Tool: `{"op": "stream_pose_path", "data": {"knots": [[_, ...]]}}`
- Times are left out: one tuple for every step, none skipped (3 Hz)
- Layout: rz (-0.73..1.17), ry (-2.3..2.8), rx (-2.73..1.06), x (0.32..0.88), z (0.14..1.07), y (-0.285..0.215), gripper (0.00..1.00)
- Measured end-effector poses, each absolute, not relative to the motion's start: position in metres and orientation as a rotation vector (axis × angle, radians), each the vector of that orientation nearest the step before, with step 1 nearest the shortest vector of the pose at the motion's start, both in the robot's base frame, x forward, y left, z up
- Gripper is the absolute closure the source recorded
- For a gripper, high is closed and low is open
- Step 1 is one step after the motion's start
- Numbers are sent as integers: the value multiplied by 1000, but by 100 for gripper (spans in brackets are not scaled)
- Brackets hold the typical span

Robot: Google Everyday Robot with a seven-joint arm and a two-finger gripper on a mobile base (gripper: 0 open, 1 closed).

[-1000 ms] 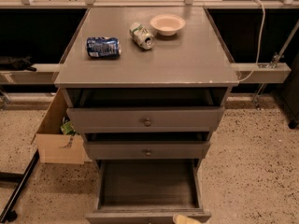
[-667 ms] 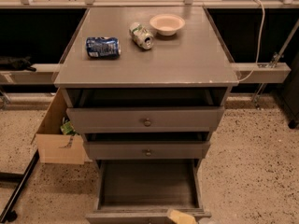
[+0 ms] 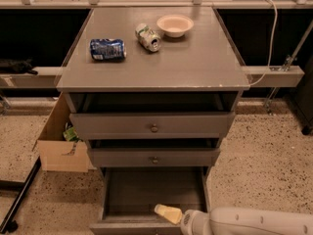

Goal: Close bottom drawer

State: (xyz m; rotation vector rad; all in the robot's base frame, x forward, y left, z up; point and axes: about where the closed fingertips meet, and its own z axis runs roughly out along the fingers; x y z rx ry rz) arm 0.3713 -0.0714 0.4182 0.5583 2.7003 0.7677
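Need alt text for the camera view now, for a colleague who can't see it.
The bottom drawer stands pulled out of the cabinet, with the gripper at its front edge, arm entering from lower right. A blue can, a silver can and a bowl lie on top.

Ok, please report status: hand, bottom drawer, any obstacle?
Hand low, near front edge of bottom drawer. Drawer pulled out, not yet closed. Cardboard box on floor beside cabinet, outside drawer's path.
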Motion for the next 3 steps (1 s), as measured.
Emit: {"op": "stream_pose_path", "data": {"knots": [[767, 2698, 565, 371, 418, -73, 0], [726, 2692, 604, 385, 417, -67, 0], [648, 2626, 767, 418, 422, -84, 0]]}}
